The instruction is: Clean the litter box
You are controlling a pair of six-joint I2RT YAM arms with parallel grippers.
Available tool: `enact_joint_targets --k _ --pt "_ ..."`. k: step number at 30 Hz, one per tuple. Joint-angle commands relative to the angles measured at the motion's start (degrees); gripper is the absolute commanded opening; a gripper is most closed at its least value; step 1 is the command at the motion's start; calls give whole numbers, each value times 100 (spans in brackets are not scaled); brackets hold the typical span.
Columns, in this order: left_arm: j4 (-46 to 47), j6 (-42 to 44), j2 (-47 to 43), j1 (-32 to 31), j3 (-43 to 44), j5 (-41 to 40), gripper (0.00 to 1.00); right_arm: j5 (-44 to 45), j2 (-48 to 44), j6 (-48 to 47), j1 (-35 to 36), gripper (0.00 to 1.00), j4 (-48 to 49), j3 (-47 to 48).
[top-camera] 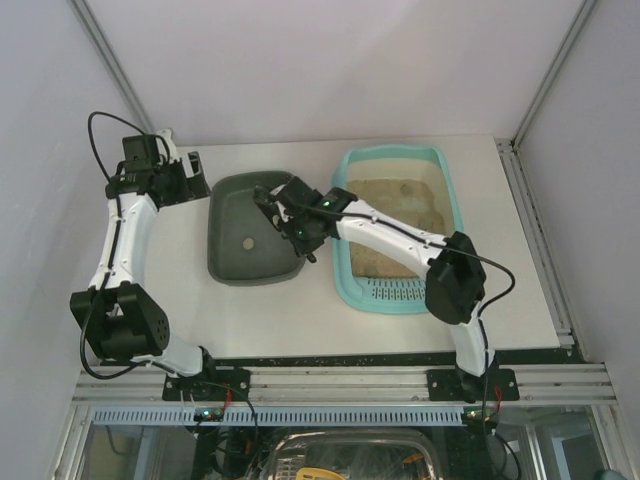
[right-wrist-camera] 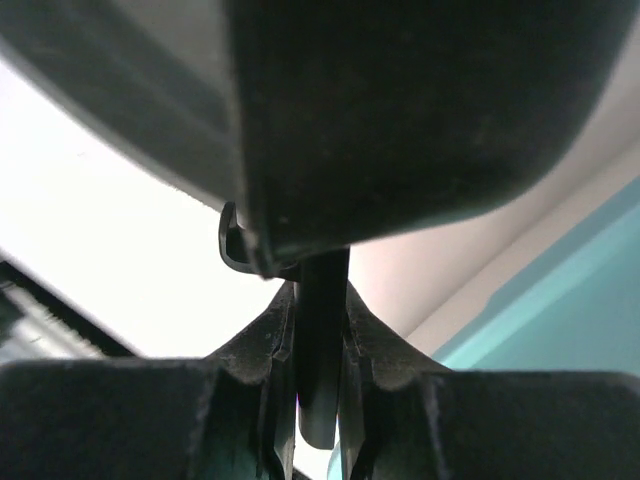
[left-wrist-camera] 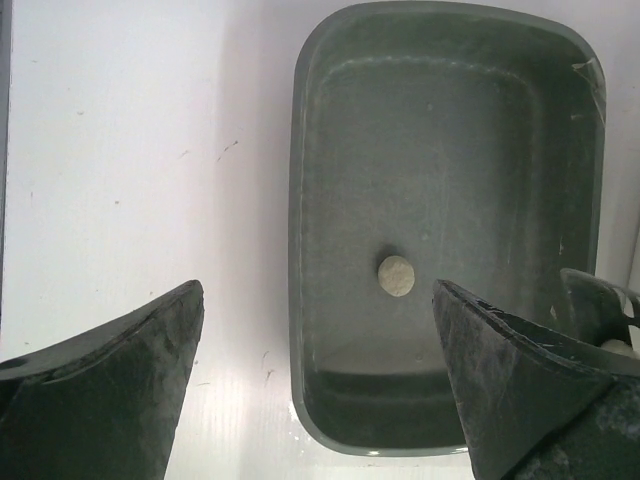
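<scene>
**Inspector:** The right hand [right-wrist-camera: 320,335] is clamped narrow on the handle of a dark slotted scoop [top-camera: 268,197], held over the grey tray [top-camera: 235,215]. The left hand [left-wrist-camera: 318,300] stands wide, holding nothing, off the tray's far-left corner.

**Supervisor:** And the litter box [top-camera: 392,292]?

**Inspector:** It is on the bench [top-camera: 300,320], just beside the tray on the right, with its grille end nearest the arm bases and sandy litter inside. One clump [left-wrist-camera: 396,274] lies on the tray floor. A pale lump appears to sit in the scoop, though only its edge shows.

**Supervisor:** Hazards?

**Inspector:** The scoop hangs near the tray's right rim. Tipped there, I judge its load could drop onto the narrow strip of bench between the two trays. A low swing towards the litter could catch the turquoise rim and shove the box.

**Supervisor:** Clearance?

**Inspector:** There is open bench in front of both trays and left of the grey one. The left hand sits close to the tray's edge. The right forearm crosses above the litter box, so lift before travelling.
</scene>
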Motion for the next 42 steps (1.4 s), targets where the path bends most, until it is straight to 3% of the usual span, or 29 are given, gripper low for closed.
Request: enact_joint_targets --k 1,4,10,13,17,20,24,27,30,37,42 --pt "44 -112 -260 96 -235 119 100 2244 241 -605 299 0 -629 594" --pt "174 -127 -366 98 -386 138 100 2959 361 -687 531 0 -656 658" --pt "195 -127 -367 96 -368 408 100 3438 426 -489 725 0 -703 771" --pt "203 -209 -384 73 -322 579 100 3105 151 -190 593 0 -871 1072" --pt "254 -461 -401 -127 -170 565 100 1990 -724 334 205 0 -901 893" --pt "157 -535 -456 -586 79 138 100 1635 -1542 598 -74 0 -831 118" --pt "143 -134 -757 -1664 496 -857 100 1408 -2797 935 -601 0 -827 -1426" --pt "262 -51 -783 -2036 541 -787 100 800 -3821 1160 -1342 0 -425 -3012" --pt "247 -389 -505 -2080 563 -504 100 463 -4315 1242 -2149 0 -274 -3841" --pt "191 -940 188 -2312 1014 -514 100 1433 -3480 1383 -2759 0 -805 -3528" --pt "66 -1358 286 -2334 1109 -597 100 1739 -2595 1394 -3010 0 -1003 -2696"
